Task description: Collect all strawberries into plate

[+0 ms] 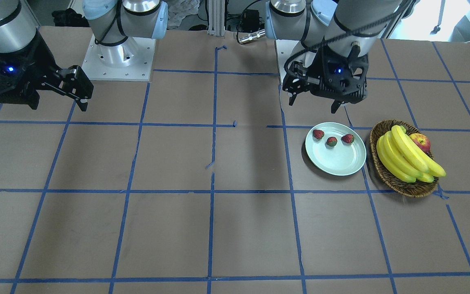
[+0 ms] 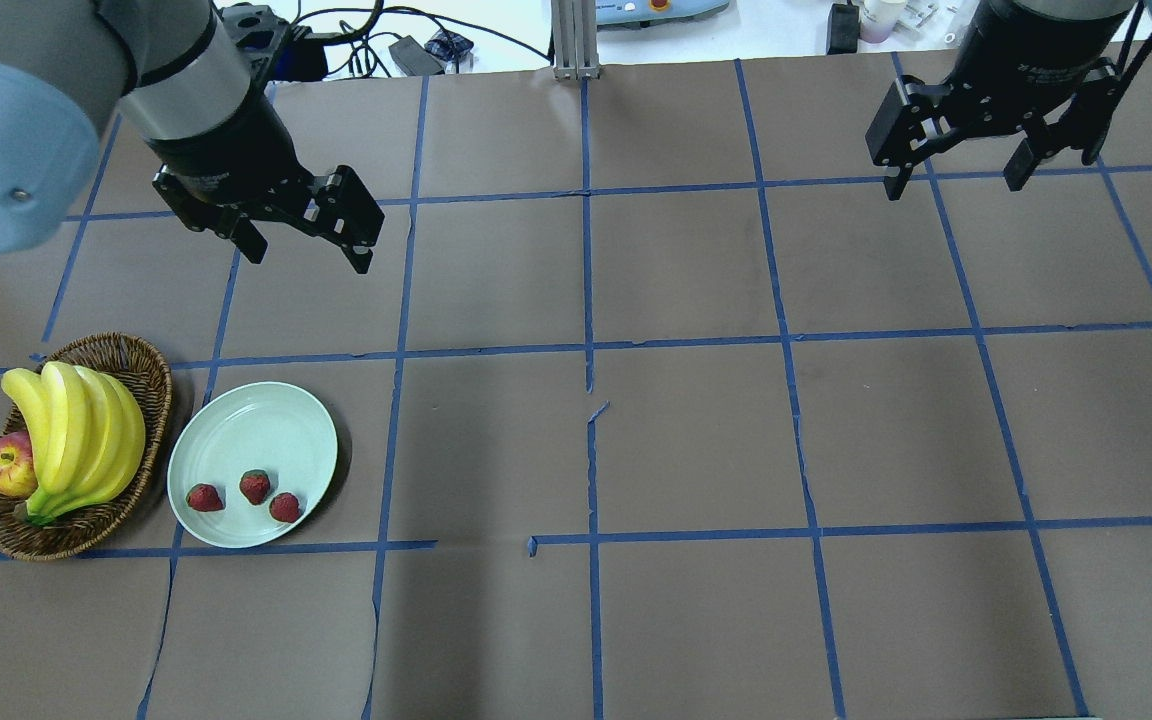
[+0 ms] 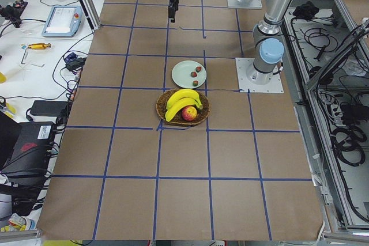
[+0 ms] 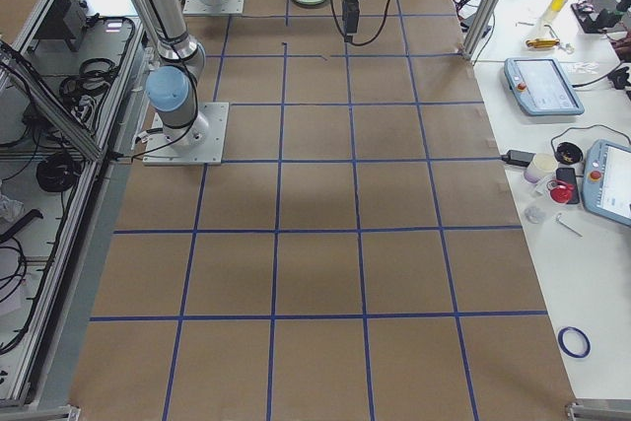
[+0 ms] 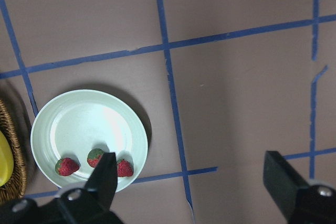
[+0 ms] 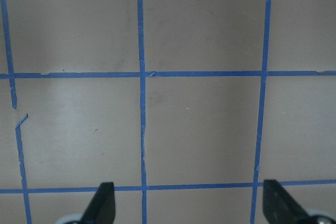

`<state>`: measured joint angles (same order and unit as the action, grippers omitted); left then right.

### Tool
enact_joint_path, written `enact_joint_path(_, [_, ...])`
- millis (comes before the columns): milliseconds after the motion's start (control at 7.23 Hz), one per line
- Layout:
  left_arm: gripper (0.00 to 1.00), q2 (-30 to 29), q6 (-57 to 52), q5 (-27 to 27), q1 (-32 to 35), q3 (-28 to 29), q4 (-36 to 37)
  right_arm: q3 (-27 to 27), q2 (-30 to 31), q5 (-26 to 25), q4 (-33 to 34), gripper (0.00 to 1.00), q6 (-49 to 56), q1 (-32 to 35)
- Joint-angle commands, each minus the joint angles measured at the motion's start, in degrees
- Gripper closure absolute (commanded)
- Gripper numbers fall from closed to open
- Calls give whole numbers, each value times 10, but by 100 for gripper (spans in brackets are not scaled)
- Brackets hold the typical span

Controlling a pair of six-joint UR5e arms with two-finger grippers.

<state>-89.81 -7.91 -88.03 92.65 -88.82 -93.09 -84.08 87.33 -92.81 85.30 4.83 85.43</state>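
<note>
Three strawberries [image 2: 255, 486] are seen lying inside the plate [image 2: 236, 420] near its rim, the left gripper [image 2: 308, 255] and right gripper [image 2: 954, 185] being held spread and empty, so one could be rolled out only if the plate were bumped by the nearer left gripper.

No text, label, brand, number or sign can be read in any view. The tablets [image 3: 60, 21] on the side benches, at the upper left in the left side view and at the right edge in the right side view, have screens too small to read.
</note>
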Motion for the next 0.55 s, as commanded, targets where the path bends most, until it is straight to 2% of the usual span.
enact_joint_path(0, [0, 18, -1, -6, 2, 0, -28, 1, 0, -1, 2, 0, 0, 0])
enact_joint_path(138, [0, 18, 12, -9, 2, -6, 13, 5, 0, 3, 7, 0, 0, 0])
enact_joint_path(415, [5, 12, 18, -25, 2, -7, 36, 8, 6, 10, 5, 0, 3, -1])
